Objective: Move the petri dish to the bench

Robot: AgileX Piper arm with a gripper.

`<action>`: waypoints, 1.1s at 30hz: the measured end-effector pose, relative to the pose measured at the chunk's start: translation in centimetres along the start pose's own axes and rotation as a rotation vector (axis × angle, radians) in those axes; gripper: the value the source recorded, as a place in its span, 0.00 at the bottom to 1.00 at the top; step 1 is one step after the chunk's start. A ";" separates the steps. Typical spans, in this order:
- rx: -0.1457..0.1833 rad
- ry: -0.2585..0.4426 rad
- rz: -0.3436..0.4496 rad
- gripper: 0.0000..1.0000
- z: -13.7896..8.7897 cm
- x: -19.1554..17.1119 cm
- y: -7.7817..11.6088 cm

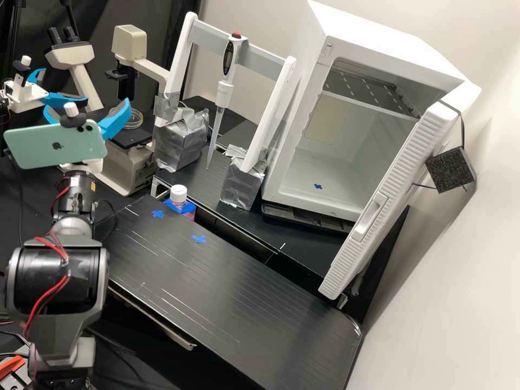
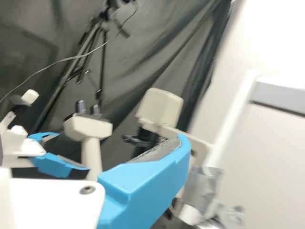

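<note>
While I watch the high view, the gripper (image 1: 86,104) is at 10 o'clock, its jaws spread apart. The petri dish (image 1: 133,118) sits on the stage (image 1: 136,136) of the microscope (image 1: 130,43), near the jaws, at roughly 3 to 4 o'clock from them. Wrist view: I see one blue finger (image 2: 150,176) partly overlapping the microscope.
</note>
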 end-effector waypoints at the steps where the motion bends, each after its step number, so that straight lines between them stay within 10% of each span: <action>1: 0.002 0.000 -0.017 1.00 -0.1 0.8 -0.2; 18: 0.008 -0.054 -0.199 1.00 0.8 11.3 -5.0; 33: 0.333 -0.220 -0.231 1.00 8.4 16.8 -6.8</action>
